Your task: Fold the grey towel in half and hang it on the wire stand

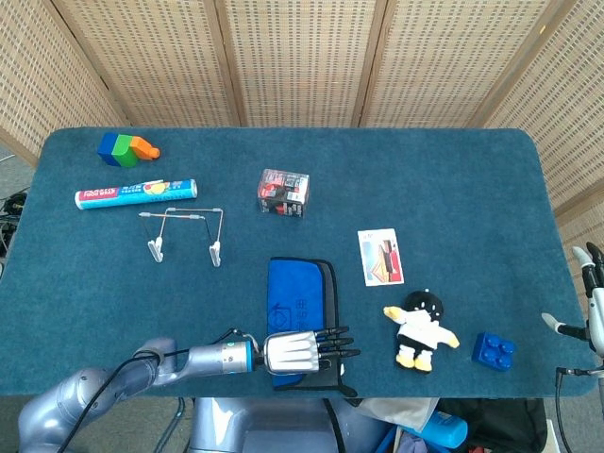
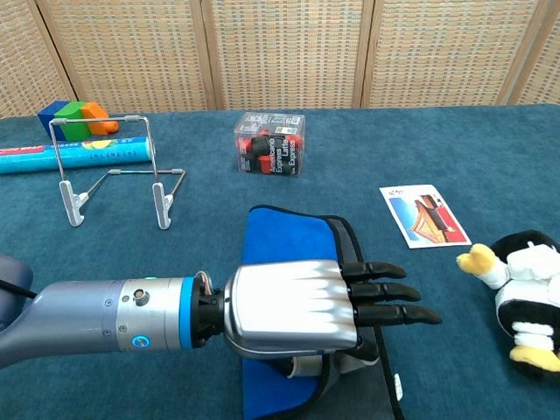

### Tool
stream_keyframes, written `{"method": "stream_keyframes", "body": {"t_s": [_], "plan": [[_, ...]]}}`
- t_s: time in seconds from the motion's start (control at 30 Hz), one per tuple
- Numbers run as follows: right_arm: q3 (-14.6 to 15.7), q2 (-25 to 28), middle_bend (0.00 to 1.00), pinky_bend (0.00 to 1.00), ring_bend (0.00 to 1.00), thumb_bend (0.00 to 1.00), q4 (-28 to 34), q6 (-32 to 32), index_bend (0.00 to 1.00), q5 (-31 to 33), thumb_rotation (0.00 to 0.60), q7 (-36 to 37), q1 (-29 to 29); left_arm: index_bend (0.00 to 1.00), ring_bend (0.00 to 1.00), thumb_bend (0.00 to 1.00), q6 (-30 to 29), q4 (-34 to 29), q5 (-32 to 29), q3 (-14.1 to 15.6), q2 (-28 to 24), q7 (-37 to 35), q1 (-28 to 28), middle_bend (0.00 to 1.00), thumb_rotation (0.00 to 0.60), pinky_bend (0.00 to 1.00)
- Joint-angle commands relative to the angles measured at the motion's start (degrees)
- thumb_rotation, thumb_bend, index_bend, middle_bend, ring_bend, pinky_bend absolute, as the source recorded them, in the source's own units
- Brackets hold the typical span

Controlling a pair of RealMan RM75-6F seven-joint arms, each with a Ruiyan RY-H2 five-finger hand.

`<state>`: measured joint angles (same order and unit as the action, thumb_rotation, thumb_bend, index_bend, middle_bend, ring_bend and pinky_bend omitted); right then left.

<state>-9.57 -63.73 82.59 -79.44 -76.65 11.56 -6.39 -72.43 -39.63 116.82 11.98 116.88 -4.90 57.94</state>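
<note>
The grey towel [image 2: 350,262] lies on the blue worktop [image 1: 453,189] at its near edge, roughly midway between left and right, already doubled so that its blue lining faces up over most of it and a grey strip with dark piping shows along the right side. It is soft, light cloth with no stiffness of its own; I judge it will sag and slide open if lifted from one point, so the folded edge or both layers pinched together at a corner looks like the sensible place to take hold. The nap of the worktop may drag on it a little.

The left hand [image 2: 297,306] lies across the near part of the towel, palm down, three of its dark fingers [image 2: 394,302] stretched flat and close together, pointing right past the piped edge, the index finger bent down toward the thumb. The thumb and bent index finger pinch the towel's piped edge between them. The right hand [image 1: 587,302] shows only at the far right edge of the head view, off the worktop, fingers apart and holding nothing.

The wire stand [image 2: 114,171] sits upright to the far left of the towel, well apart from it, so a lift and a carry leftward and away remain.
</note>
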Motion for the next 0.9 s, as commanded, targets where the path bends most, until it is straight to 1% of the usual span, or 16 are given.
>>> {"method": "stream_keyframes", "body": {"t_s": [0.03, 0.23, 0.4, 0.6, 0.63, 0.7, 0.73, 0.77, 0.8, 0.9], "plan": [[0.0, 0.2, 0.0, 0.0, 0.0, 0.0, -0.1, 0.0, 0.0, 0.0, 0.6, 0.5, 0.1, 0.56, 0.0, 0.46, 1.0, 0.0, -0.1, 0.0, 0.6, 0.9, 0.7, 0.0, 0.6, 0.0], [-0.1, 0.4, 0.0, 0.0, 0.0, 0.0, -0.3, 0.1, 0.0, 0.0, 0.6, 1.4, 0.2, 0.55, 0.0, 0.46, 1.7, -0.6, -0.5, -0.1, 1.3, 2.2, 1.2, 0.0, 0.6, 0.0], [0.0, 0.6, 0.0, 0.0, 0.0, 0.0, -0.2, -0.2, 0.0, -0.2, 0.6, 1.7, 0.3, 0.55, 0.0, 0.46, 2.1, -0.7, -1.5, -0.9, 2.1, 3.4, 1.4, 0.0, 0.6, 0.0], [0.1, 0.6, 0.0, 0.0, 0.0, 0.0, 0.0, -0.4, 0.0, -0.4, 0.6, 1.7, 0.4, 0.51, 0.0, 0.46, 2.8, -1.0, -1.7, -0.9, 2.9, 4.1, 1.8, 0.0, 0.6, 0.0], [0.1, 0.6, 0.0, 0.0, 0.0, 0.0, 0.0, -0.3, 0.0, -0.4, 0.6, 1.7, 0.4, 0.47, 0.0, 0.45, 2.9, -1.0, -1.8, -0.9, 3.0, 4.2, 1.8, 0.0, 0.6, 0.0], [0.1, 0.7, 0.0, 0.0, 0.0, 0.0, 0.0, -0.4, 0.0, -0.5, 0.6, 1.7, 0.4, 0.26, 0.0, 0.44, 3.4, -1.1, -2.0, -0.9, 3.2, 4.6, 1.8, 0.0, 0.6, 0.0], [0.1, 0.7, 0.0, 0.0, 0.0, 0.0, 0.0, -0.4, 0.0, -0.5, 0.6, 1.7, 0.4, 0.12, 0.0, 0.43, 3.8, -1.2, -2.2, -0.9, 3.2, 4.6, 1.8, 0.0, 0.6, 0.0], [0.1, 0.7, 0.0, 0.0, 0.0, 0.0, 0.1, -0.3, 0.0, -0.4, 0.6, 1.8, 0.4, 0.03, 0.0, 0.41, 4.2, -1.6, -2.7, -1.0, 3.1, 4.8, 1.6, 0.0, 0.6, 0.0], [0.0, 0.8, 0.0, 0.0, 0.0, 0.0, 0.0, -0.3, 0.0, -0.3, 0.6, 1.8, 0.4, 0.0, 0.0, 0.41, 4.2, -2.0, -3.1, -1.4, 2.9, 5.3, 1.5, 0.0, 0.6, 0.0], [0.0, 0.8, 0.0, 0.0, 0.0, 0.0, 0.1, -0.4, 0.0, -0.4, 0.6, 1.9, 0.5, 0.0, 0.0, 0.4, 4.2, -3.1, -3.9, -2.1, 2.1, 6.2, 1.3, 0.0, 0.6, 0.0]]}}
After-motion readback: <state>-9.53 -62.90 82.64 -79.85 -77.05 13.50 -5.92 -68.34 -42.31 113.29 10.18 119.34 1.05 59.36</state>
